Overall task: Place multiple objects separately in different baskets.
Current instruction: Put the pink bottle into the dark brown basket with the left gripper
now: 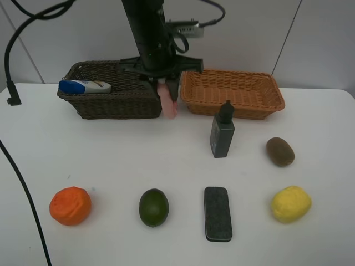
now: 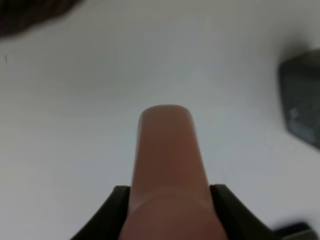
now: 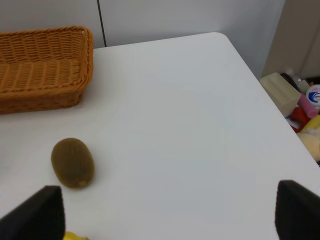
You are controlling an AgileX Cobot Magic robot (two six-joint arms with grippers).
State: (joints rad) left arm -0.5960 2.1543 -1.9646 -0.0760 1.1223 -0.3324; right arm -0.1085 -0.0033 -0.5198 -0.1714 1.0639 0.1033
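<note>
Two woven wicker baskets sit along the far edge of a white tabletop [image 1: 111, 160]: the deeper dark brown basket [image 1: 105, 105] at 11 o'clock and the shallower light orange-tan basket [image 1: 236, 106] at 1 o'clock. At 12 o'clock, btwn them, the L gripper [image 1: 167, 87] is pinched on a pink bottle [image 1: 168, 104], prob. ready to carry it to a basket. Can't tell if the bottle's base is off the table. R gripper [image 3: 165, 212], out toward 3 o'clock, is spread wide and empty. A white blue-capped bottle [image 1: 86, 86] lies in the brown basket, suggesting bottles go there. Unsorted:
- dark grey bottle [image 1: 222, 133], upright at centre
- flat dark eraser block [image 1: 217, 213] at 6
- orange [image 1: 70, 205] at 8
- yellow lemon [image 1: 290, 203] at 4
- green avocado [image 1: 153, 207] at 7
- brown kiwi [image 1: 280, 151] at 3
</note>
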